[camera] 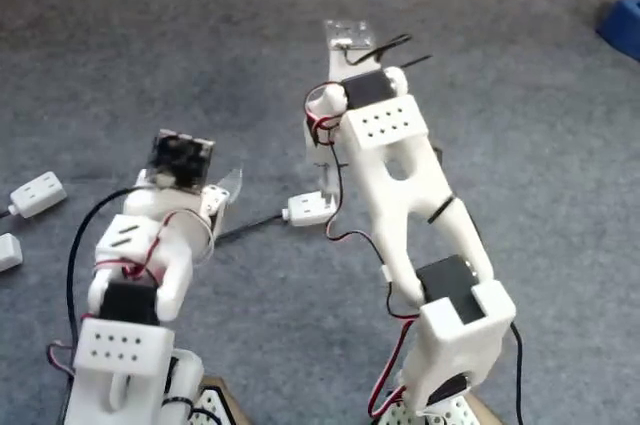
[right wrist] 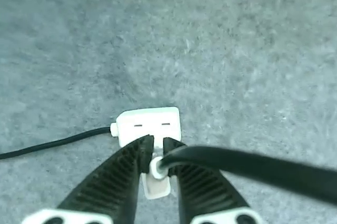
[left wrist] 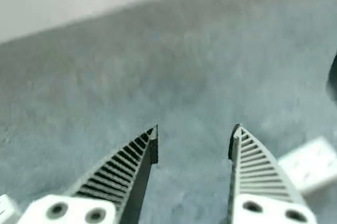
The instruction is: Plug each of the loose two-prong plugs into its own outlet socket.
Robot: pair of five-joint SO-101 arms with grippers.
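My right gripper is shut on a white two-prong plug with a black cable, held just above a white outlet socket on the grey carpet. The high view has this socket at the centre, under the right gripper. My left gripper hangs open above the carpet with nothing between its fingers, left of that socket. In the high view the left gripper is a short way left of the socket. Another white socket lies at the far left.
A black cord runs from the centre socket toward the left arm. A second white piece sits at the left edge. A blue object lies at the far right corner. Open carpet spreads behind both arms.
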